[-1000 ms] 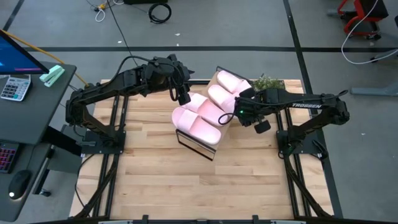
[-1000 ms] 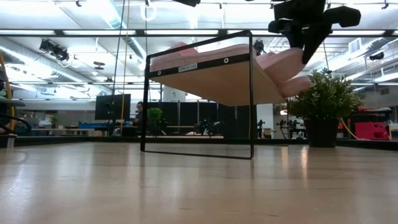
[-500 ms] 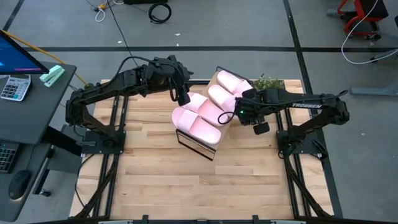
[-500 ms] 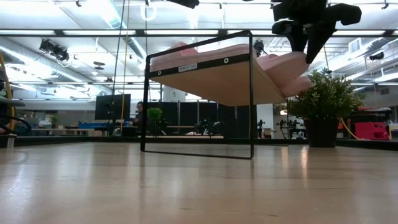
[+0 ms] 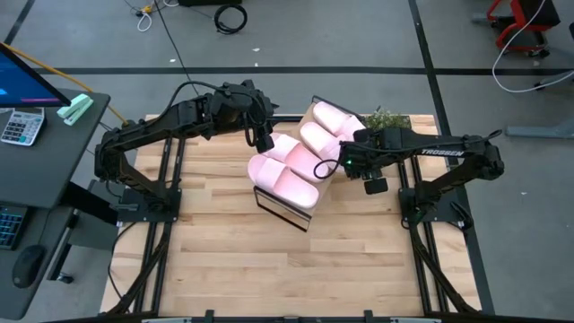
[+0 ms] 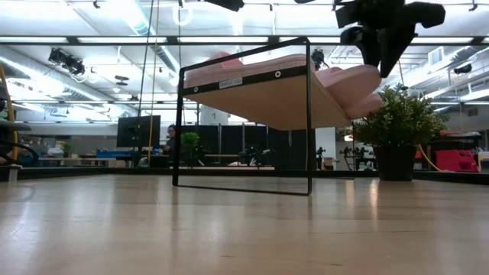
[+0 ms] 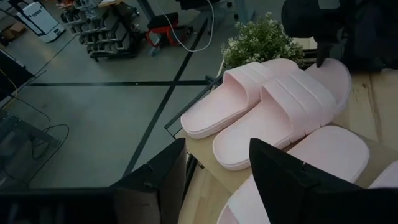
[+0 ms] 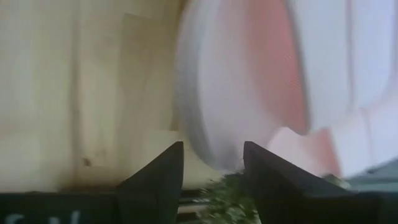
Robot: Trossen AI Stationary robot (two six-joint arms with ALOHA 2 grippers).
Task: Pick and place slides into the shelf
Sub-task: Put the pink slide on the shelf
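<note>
All four slides (image 5: 300, 152) lay side by side on the board of the shelf (image 6: 267, 95), which stood at an angle on the surface (image 5: 224, 260) with the potted plant (image 5: 387, 117) just behind it, so I judged the step in hand to be letting go of the last one and getting clear. The right gripper (image 5: 345, 164) sat at the shelf's right edge. From its wrist camera its fingers (image 8: 152, 180) stood apart, with the rounded toe of the nearest slide (image 8: 236, 81) right at the gap but nothing pinched, so I took it as open and empty. The left gripper (image 5: 265, 141) hung over the far left edge of the board, also spread and holding nothing, looking down on the far pair of slides (image 7: 267, 102). To finish well, I wanted the right gripper drawn straight back along its own line before any lift, because that toe overhung the board's edge and a finger catching it would drag the slide off the top. I would keep the fingers as wide as they were while retreating. The foam looked soft and light, so even a brush could shift it. I would hold the left arm where it was until the right arm was away, since the two worked close over the same shelf.
</note>
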